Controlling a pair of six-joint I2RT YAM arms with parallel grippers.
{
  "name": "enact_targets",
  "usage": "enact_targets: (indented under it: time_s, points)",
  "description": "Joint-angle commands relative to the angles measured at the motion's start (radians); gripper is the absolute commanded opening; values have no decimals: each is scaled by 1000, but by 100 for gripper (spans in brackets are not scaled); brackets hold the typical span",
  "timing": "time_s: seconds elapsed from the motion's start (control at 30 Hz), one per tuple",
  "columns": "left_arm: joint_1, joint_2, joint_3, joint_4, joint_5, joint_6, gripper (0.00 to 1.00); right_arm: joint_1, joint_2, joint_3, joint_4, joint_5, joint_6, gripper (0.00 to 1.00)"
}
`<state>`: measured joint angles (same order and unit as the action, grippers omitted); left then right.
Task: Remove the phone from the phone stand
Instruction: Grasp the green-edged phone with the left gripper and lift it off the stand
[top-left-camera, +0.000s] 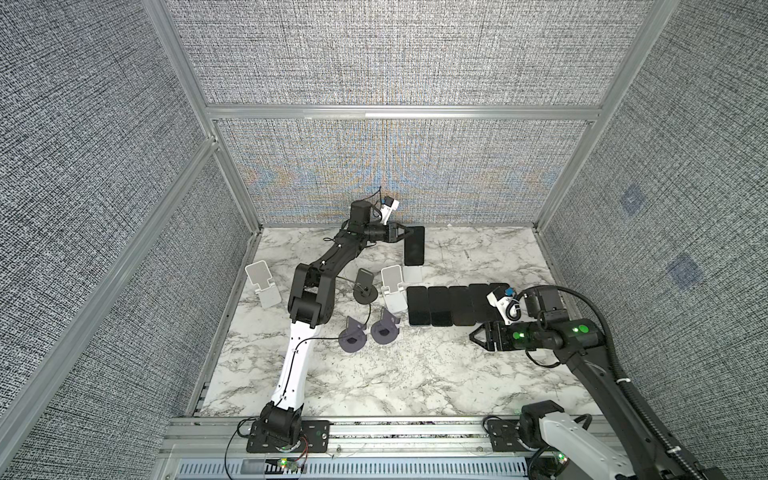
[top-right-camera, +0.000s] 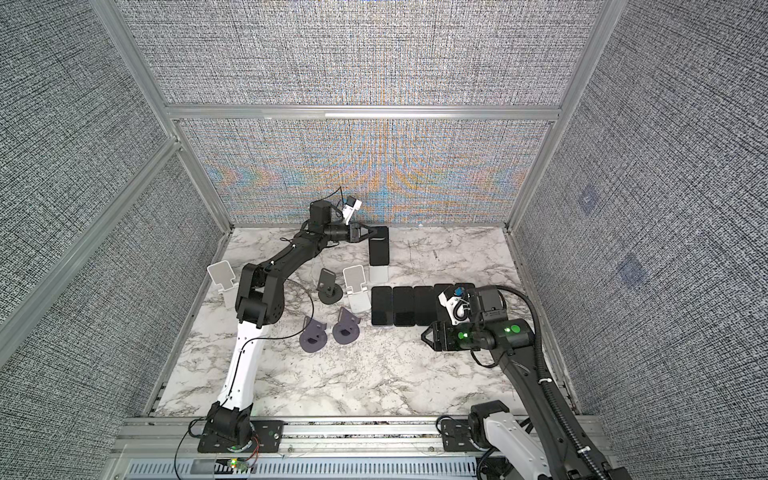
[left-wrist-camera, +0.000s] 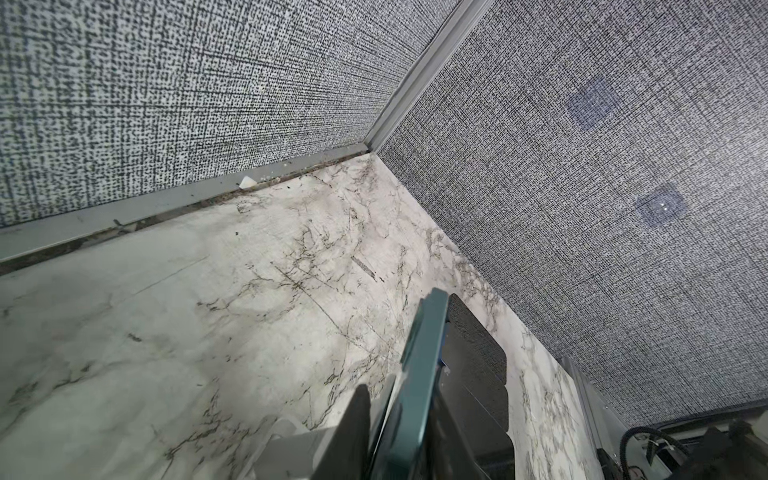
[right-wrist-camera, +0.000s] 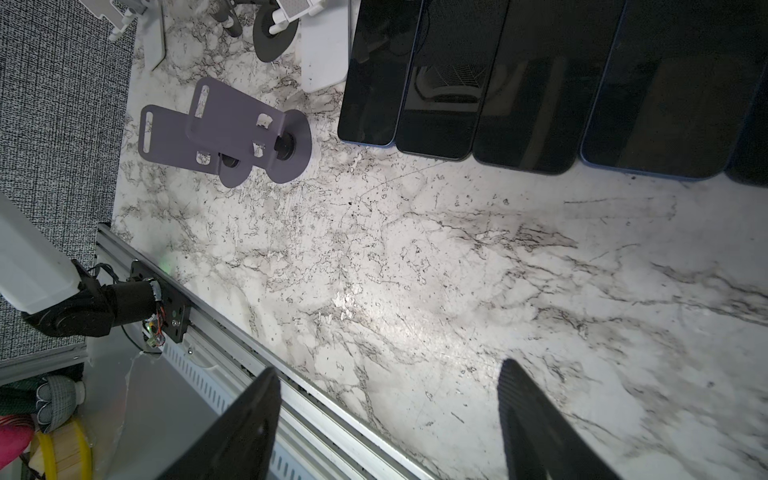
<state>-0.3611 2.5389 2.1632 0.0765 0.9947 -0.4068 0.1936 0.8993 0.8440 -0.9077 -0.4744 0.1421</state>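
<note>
step: grasp done or nearly, lift-off not begun. left gripper (top-left-camera: 408, 232) reaches in sideways at the back of the table (top-left-camera: 374, 374). its fingers (left-wrist-camera: 478, 365) pinch the top end of the phone (top-left-camera: 414, 249), one on each face. in the left wrist view the phone's edge sits right between them and the textured pad lies flat on it, so it reads as a clamped grasp, though contact on the other finger is partly hidden. phone not out yet: it stands upright, leaning a little, bottom end in the white stand (top-left-camera: 414, 274), near the rear wall, beyond the left end of the row of flat phones (top-left-camera: 440, 305). right gripper (top-left-camera: 476, 334) hangs low over the table in front of that row, fingers spread wide, nothing in them. next move, my guess: pull the phone up and along the stand's slope until the bottom end clears the lip. grip should stay firm, since the hold is at one end only and the phone could pivot. stand looks light and nothing holds it, so it may drag or tip; right arm could pin it. phone look: slim dark slab, black screen, rounded corners, dark teal frame seen edge-on in the wrist view, no case that i can tell. probably rigid and slick.
</note>
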Motion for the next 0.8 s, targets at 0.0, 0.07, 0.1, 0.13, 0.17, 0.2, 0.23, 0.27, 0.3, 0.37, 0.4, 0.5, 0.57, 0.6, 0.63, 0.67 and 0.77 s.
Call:
enact_targets:
  time_s: [0.0,0.07,0.1,0.13,0.17,0.2,0.23,0.27,0.3,0.37,0.4,0.5,0.57,0.6,0.63,0.67,0.77]
  points:
    - [0,-2,5,-6,7,15,18,0,-1,8,3,5,-3,72]
    - [0,-4,6,-1,6,12,15,1,0,7,3,6,-2,72]
    - [-1,-6,5,1,5,11,14,0,0,8,3,7,-2,72]
    - [0,-8,5,5,5,8,12,1,0,7,1,7,-3,72]
    - [0,-12,2,12,6,3,10,1,0,8,1,8,-1,72]
    - [-1,-17,-1,22,8,-4,9,0,-1,7,1,8,-2,72]
    - [-1,-23,-3,33,7,-11,9,0,-2,10,0,10,-2,72]
    - [0,-31,-5,38,6,-14,8,0,-4,12,1,12,-2,72]
    - [0,-40,-6,41,7,-16,7,1,-5,16,1,15,-2,72]
    - [-1,-61,-8,45,0,-18,5,0,-7,28,3,16,-4,72]
    - [1,-71,-8,43,-4,-20,4,0,-7,33,3,17,-3,71]
    - [8,-117,-21,40,-29,-28,1,0,-7,51,2,23,-6,71]
    - [14,-157,-41,38,-57,-29,0,1,-5,61,2,29,-6,70]
    - [19,-181,-55,31,-78,-29,0,2,-3,66,0,32,-6,70]
    - [20,-211,-71,20,-110,-25,0,1,-1,71,-1,38,-7,70]
    - [21,-236,-87,10,-139,-19,0,0,1,75,-4,40,-7,69]
    - [21,-314,-115,-78,-234,1,0,2,11,97,-2,42,-9,68]
